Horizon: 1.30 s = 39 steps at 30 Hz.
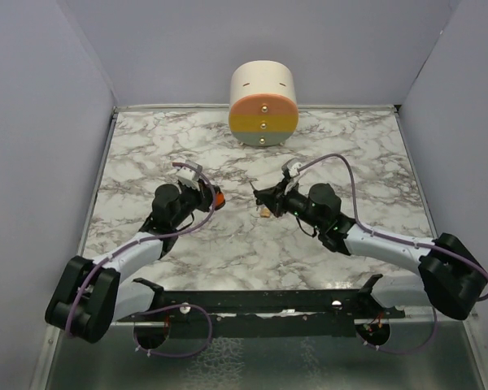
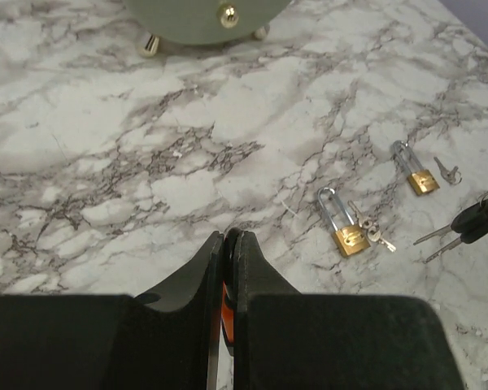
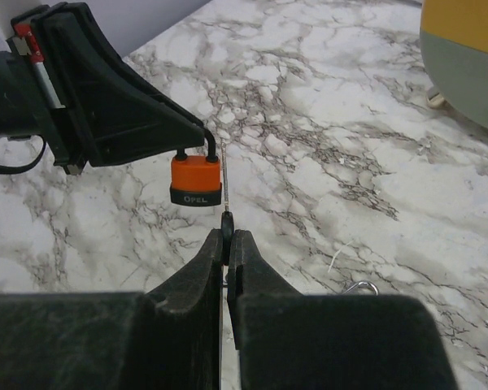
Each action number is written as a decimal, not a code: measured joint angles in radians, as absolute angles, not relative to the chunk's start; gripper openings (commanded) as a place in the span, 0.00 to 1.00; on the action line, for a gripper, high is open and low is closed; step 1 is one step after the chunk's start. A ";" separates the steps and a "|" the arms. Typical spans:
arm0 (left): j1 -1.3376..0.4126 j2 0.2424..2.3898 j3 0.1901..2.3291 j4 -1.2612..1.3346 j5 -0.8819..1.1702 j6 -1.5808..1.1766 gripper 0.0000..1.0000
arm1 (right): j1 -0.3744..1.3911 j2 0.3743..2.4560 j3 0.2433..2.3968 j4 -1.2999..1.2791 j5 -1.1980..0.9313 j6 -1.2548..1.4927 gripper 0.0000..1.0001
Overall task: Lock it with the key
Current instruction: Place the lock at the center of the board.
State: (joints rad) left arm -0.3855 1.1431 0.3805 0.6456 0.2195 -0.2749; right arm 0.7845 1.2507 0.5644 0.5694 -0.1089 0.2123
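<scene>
Right wrist view is the one you want here. Your right gripper has its fingers pressed together on the black head of the key, with the blade sticking out ahead. Your left gripper is pinching the orange padlock by the shackle. That leaves the body hanging in the air above the marble table, roughly between the two arms.

The blade sits just beside the padlock's right edge, not in it. So I'd say you're at the line-up-and-insert step, with no locking done yet. I can't tell from any view where the keyway is or whether the shackle is clicked home; the bottom face is my guess.

The next move calls for bringing the tip to the keyway with the blade square to it. Then it's a straight push and a turn while the left holds firm. The brass padlocks and spare keys on the table aren't in play.
</scene>
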 measured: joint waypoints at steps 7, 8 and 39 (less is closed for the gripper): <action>-0.319 1.259 0.345 0.651 0.291 -0.302 0.00 | 0.794 1.373 0.607 0.598 -0.113 0.215 0.01; -0.311 1.275 0.344 0.656 0.303 -0.305 0.00 | 0.798 1.396 0.618 0.610 -0.118 0.216 0.01; -0.255 1.588 0.394 0.865 0.368 -0.338 0.34 | 0.804 1.856 0.788 0.823 -0.169 0.329 0.01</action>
